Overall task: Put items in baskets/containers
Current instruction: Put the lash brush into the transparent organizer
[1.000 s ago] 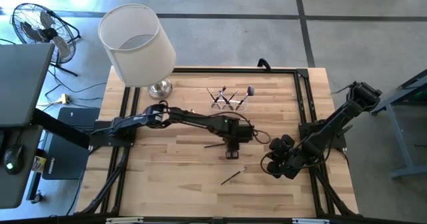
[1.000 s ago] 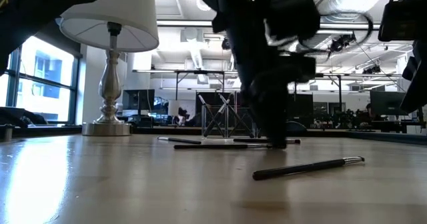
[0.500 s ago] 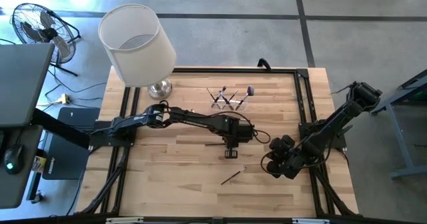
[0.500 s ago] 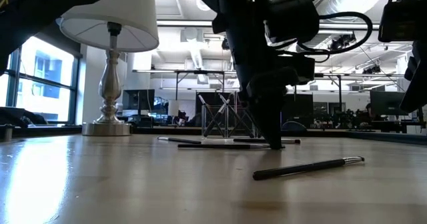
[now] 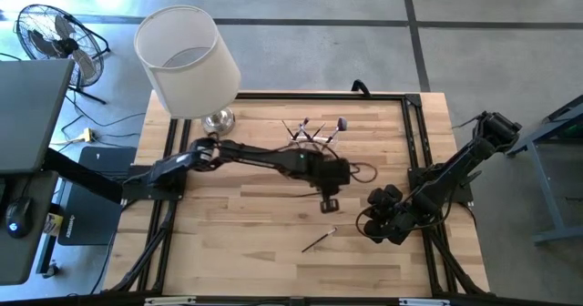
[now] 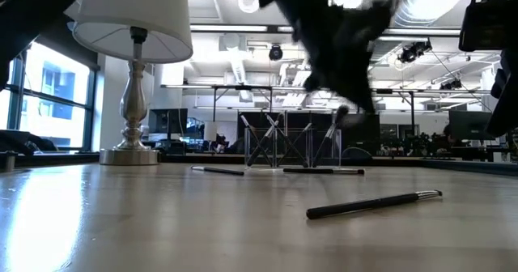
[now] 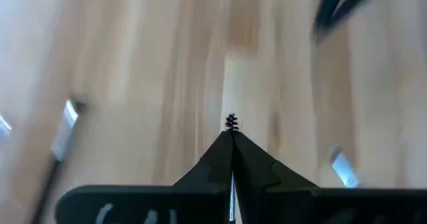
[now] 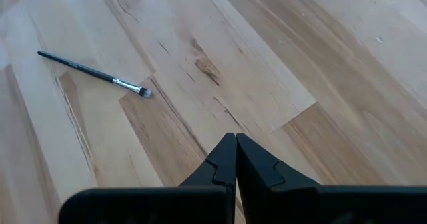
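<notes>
My left gripper (image 5: 330,203) hangs over the table's middle, shut on a slim brush whose small bristly tip (image 7: 231,123) shows past the fingertips. The clear holder (image 5: 314,135) stands farther back with several brushes leaning upright in it (image 6: 279,142). One dark brush (image 5: 319,240) lies on the wood toward the near edge, also seen in the right wrist view (image 8: 93,73). Two more brushes (image 6: 218,171) lie flat in front of the holder. My right gripper (image 8: 235,139) waits shut at the table's right side (image 5: 381,222), holding nothing. My left gripper pinches the brush between its two shut fingers (image 7: 248,163), close to the brush's bristly tip (image 7: 231,124), which sticks out just beyond the fingertips. The fingers point down at the wood. The rest of the brush is hidden behind the fingers.
A lamp with a big white shade (image 5: 187,60) and a silver base (image 6: 129,155) stands at the far left corner. A black frame (image 5: 410,142) runs round the wooden top. Bare wood lies at the near left.
My left gripper has shut on a brush that lay in front of the holder, then risen and gone a little toward the table's right edge. That brush is off the wood now; the other brushes lie as before.
</notes>
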Controlling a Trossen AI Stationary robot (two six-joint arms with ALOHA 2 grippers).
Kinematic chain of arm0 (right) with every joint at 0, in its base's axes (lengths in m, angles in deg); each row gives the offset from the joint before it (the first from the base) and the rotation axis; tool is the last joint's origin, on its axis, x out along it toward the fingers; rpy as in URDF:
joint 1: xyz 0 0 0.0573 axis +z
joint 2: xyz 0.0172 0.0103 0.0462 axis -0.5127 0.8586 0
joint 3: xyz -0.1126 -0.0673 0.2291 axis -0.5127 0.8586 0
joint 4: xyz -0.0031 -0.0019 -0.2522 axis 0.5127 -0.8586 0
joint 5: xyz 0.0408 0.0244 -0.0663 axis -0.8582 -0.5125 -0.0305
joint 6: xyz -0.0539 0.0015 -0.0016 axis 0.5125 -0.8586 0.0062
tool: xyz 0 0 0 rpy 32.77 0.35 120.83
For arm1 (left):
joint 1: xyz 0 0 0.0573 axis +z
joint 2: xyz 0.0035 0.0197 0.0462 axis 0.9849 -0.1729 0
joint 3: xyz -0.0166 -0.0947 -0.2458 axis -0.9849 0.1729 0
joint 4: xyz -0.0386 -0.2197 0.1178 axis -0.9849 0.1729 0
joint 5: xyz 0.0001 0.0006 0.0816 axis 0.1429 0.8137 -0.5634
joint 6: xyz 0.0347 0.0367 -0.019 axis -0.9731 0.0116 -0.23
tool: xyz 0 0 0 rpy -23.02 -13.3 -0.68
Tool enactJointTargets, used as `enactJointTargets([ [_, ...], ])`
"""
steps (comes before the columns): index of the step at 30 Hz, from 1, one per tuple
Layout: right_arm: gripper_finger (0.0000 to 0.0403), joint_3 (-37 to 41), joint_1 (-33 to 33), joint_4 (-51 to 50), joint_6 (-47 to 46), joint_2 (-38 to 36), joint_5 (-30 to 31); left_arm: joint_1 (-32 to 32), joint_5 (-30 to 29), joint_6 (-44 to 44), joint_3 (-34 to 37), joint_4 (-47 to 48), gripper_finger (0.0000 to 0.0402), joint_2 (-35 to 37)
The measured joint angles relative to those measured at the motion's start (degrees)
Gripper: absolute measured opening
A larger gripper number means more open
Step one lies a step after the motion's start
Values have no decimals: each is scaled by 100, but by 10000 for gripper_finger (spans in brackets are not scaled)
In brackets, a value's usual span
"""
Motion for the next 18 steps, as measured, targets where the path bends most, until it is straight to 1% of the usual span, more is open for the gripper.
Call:
enactJointTargets([
  [2, 0, 0, 0, -2, 0, 0, -16, 25, -65, 22, 132, -4, 0, 223],
  [4, 0, 0, 0, 0, 1, 0, -56, 30, -172, 123, 294, -348, 0, 283],
  [7, 0, 0, 0, -15, 2, 0, -133, 34, -375, 255, 712, -497, 0, 572],
  [9, 0, 0, 0, -17, 6, 0, -165, 33, -449, 426, 1048, -1026, 0, 828],
  [11, 0, 0, 0, -18, 6, 0, -169, 31, -529, 589, 1580, -1213, 0, 1214],
  [12, 0, 0, 0, -20, 9, 0, -169, 29, -563, 705, 1848, -1460, 0, 1374],
  [14, 0, 0, 0, -37, 19, 0, -168, 31, -678, 1005, 2451, -2243, 0, 1654],
  [17, 0, 0, 0, -68, 23, 0, -161, 31, -977, 1330, 3495, -3110, 0, 2332],
  [18, 0, 0, 0, -79, 53, 0, -156, 33, -1108, 1459, 3800, -3645, 0, 2526],
])
